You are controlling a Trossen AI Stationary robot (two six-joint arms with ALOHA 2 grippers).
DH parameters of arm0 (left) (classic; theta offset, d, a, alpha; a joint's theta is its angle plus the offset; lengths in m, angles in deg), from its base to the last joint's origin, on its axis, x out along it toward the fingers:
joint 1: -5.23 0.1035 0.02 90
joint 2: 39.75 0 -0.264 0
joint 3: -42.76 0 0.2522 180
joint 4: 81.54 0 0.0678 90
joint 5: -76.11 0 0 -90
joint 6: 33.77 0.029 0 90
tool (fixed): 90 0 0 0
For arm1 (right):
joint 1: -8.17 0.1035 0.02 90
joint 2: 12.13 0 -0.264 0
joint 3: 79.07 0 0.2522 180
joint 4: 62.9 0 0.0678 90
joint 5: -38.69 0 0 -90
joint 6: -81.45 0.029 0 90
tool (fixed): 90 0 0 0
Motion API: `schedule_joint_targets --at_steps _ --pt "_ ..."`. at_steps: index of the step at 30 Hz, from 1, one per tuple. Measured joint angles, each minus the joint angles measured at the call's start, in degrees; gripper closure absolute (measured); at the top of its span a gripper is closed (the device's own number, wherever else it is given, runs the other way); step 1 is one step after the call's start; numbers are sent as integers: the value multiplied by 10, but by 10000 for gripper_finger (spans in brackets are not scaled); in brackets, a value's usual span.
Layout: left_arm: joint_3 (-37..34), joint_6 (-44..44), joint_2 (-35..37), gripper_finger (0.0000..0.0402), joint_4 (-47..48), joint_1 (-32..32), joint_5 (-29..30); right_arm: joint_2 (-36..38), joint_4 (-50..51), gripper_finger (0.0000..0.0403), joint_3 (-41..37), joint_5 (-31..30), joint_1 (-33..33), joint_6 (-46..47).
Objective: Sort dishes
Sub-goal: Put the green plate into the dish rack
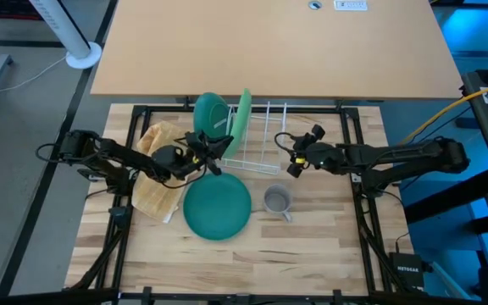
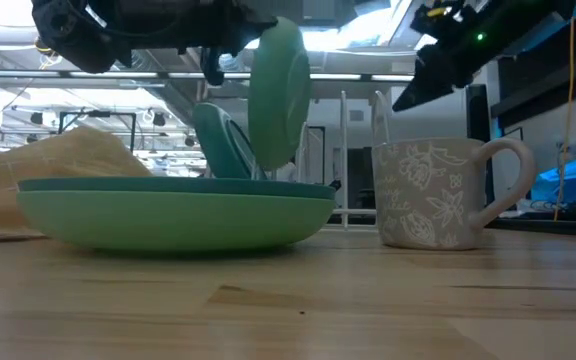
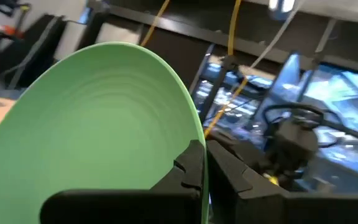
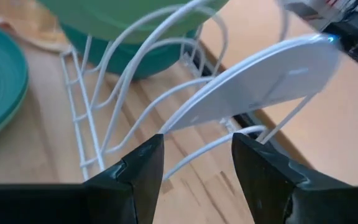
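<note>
My left gripper (image 1: 213,152) is shut on a light green plate (image 1: 241,119) that stands on edge over the white wire rack (image 1: 261,140); the plate fills the left wrist view (image 3: 104,124). A dark teal plate (image 1: 209,113) leans in the rack's left end. A dark teal plate on a lighter green one (image 2: 168,215) rests flat on the table (image 1: 217,206). The grey mug (image 1: 276,201) stands upright beside them. My right gripper (image 4: 194,155) is open and empty at the rack's right side (image 1: 292,159). My left gripper pinches the light green plate's rim (image 3: 197,134) between its two fingers, one finger (image 3: 190,167) on the hollow face and one behind. The fingers come about level from the table's left. The plate stands upright (image 2: 278,90), clear of the table; whether it touches the rack I cannot tell.
A tan waffle cloth (image 1: 158,174) lies crumpled under my left arm at the table's left. The rack's upright wires (image 4: 135,93) stand right before my right gripper's fingers. Bare wood lies along the near edge (image 1: 244,263).
</note>
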Motion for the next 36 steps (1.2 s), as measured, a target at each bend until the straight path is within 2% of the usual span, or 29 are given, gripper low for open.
schedule_joint_targets --at_steps 11,21,27,36 --pt "0 0 0 401 105 0 64 -86 0 207 0 0 0 0" --pt "0 -10 0 401 142 0 180 -121 6 207 0 0 0 17" --pt "0 -31 0 401 152 0 188 -121 7 207 0 0 0 17" --pt "0 19 0 367 152 0 191 -121 8 207 0 0 0 17"
